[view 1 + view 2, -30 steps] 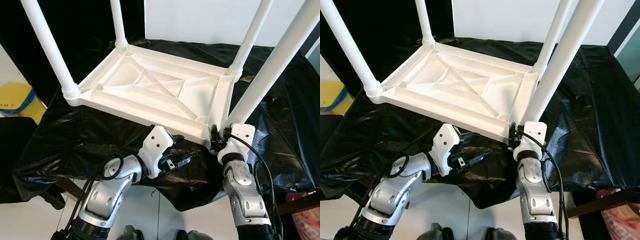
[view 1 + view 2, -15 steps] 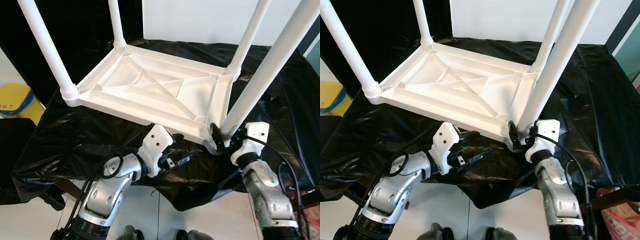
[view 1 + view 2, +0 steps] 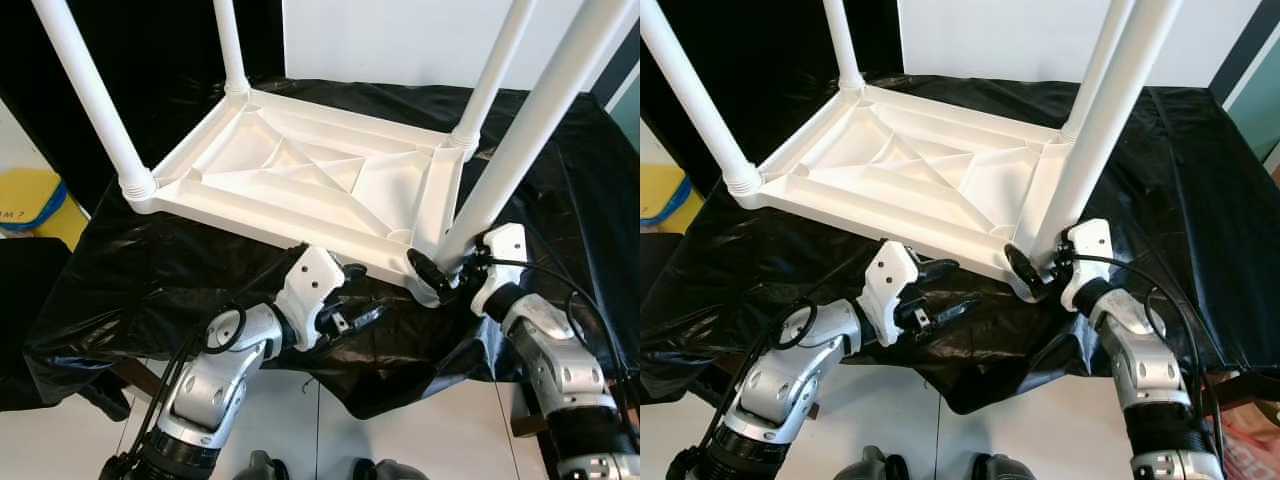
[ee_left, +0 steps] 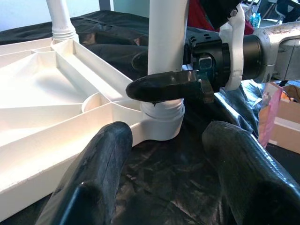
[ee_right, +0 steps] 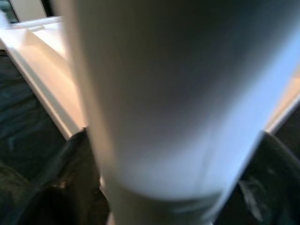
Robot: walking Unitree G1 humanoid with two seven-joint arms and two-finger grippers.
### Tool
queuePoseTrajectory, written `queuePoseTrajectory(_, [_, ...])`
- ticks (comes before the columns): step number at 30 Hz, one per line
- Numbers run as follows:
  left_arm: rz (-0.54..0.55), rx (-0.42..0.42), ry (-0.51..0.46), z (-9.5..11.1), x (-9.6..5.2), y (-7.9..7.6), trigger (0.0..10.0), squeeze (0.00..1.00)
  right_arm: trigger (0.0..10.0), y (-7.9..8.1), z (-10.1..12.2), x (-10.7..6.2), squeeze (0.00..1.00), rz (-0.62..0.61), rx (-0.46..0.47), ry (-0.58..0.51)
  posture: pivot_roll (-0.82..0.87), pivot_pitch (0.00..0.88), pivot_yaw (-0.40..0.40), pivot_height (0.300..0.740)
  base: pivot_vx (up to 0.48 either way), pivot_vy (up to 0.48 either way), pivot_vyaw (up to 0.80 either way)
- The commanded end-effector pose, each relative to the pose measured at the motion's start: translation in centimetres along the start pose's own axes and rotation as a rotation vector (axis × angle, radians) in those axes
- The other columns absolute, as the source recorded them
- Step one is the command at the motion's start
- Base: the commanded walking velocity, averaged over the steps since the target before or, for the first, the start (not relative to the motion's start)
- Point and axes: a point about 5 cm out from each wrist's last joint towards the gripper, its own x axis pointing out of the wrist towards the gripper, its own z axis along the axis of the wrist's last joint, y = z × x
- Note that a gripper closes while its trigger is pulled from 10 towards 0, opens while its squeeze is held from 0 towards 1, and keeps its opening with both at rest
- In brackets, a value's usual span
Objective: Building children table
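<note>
Right end effector (image 3: pixel 440 272) clamps the near-right leg (image 3: pixel 520 130) at its socket, lower right of frame, probably to seat or turn it. Left end effector (image 3: pixel 352 300) hovers released beside the inverted white tabletop (image 3: pixel 300 180) on the black-covered bench (image 3: pixel 150 270).

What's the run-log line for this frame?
stage: leg fitting | right end effector: shut on near-right leg at its socket | left end effector: open, idle beside tabletop | tabletop: upside down on black sheet

My head cameras look down over the upturned table (image 3: pixel 320 180); my left wrist camera faces its near leg (image 4: pixel 166 47) low and close; my right wrist camera is pressed against that leg.
</note>
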Motion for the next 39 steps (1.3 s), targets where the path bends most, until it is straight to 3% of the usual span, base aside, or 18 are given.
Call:
queuePoseTrajectory(1, [0.055,-0.005,0.01,-0.1,0.0,0.2,10.0,0.0,2.1,0.2,-0.5,0.0,0.0,0.025,-0.006,0.03,-0.01,0.14,-0.033,0.74,0.0,0.0,0.0])
queuePoseTrajectory(2, [0.057,-0.005,0.012,-0.1,-0.1,0.2,10.0,0.0,0.0,0.3,-0.7,0.0,0.0,0.038,-0.004,0.034,-0.01,0.142,-0.03,0.74,0.0,0.0,0.0])
queuePoseTrajectory(11, [0.055,-0.005,0.015,-0.1,-0.2,0.2,10.0,0.0,0.0,0.2,-1.0,-0.2,0.0,0.055,0.003,0.036,-0.01,0.142,-0.024,0.74,0.0,0.0,0.0])
queuePoseTrajectory(12, [0.053,-0.005,0.015,-0.1,-0.2,0.2,10.0,0.0,1.4,0.1,-1.0,-0.3,0.0,0.048,0.005,0.039,-0.01,0.143,-0.025,0.74,0.0,0.0,0.0])
queuePoseTrajectory(13, [0.053,-0.005,0.015,-0.1,-0.2,0.2,10.0,0.0,1.4,0.1,-1.0,-0.3,0.0,0.048,0.005,0.039,-0.01,0.143,-0.025,0.74,0.0,0.0,0.0])
queuePoseTrajectory(14, [0.051,-0.005,0.015,-0.2,-0.2,0.2,10.0,0.0,10.0,0.1,-1.1,-0.3,0.0,0.037,0.005,0.038,-0.01,0.143,-0.025,0.74,0.0,0.0,0.0])
queuePoseTrajectory(18, [0.049,-0.007,0.015,-0.2,-0.1,0.1,10.0,0.0,10.0,0.1,-0.9,-0.4,0.0,-0.016,0.024,0.014,-0.02,0.143,-0.027,0.74,0.0,0.0,0.0])
queuePoseTrajectory(23, [0.042,-0.013,0.012,-0.3,0.0,-0.1,10.0,0.0,10.0,0.4,-1.0,-0.4,0.0,-0.18,0.034,0.008,-0.02,0.139,-0.035,0.74,0.0,0.0,0.0])
queuePoseTrajectory(28, [0.042,-0.013,0.012,-0.3,0.1,-0.1,10.0,0.0,10.0,0.5,-1.1,-0.3,0.0,-0.212,0.036,0.015,-0.02,0.139,-0.035,0.74,0.0,0.0,0.0])
queuePoseTrajectory(35, [0.035,-0.014,0.011,-0.3,0.1,-0.3,10.0,0.0,10.0,1.1,-1.5,-0.6,0.0,-0.451,0.065,0.042,-0.02,0.131,-0.044,0.74,0.0,0.0,0.0])
queuePoseTrajectory(38, [0.035,-0.015,0.01,-0.3,0.1,-0.3,10.0,0.0,10.0,1.5,-1.6,-0.6,0.0,-0.49,0.072,0.047,-0.02,0.13,-0.045,0.74,0.0,0.0,0.0])
queuePoseTrajectory(39, [0.035,-0.015,0.01,-0.3,0.2,-0.4,10.0,0.0,10.0,2.1,-2.0,-0.7,0.0,-0.576,0.09,0.066,-0.02,0.129,-0.049,0.74,0.0,0.0,0.0])
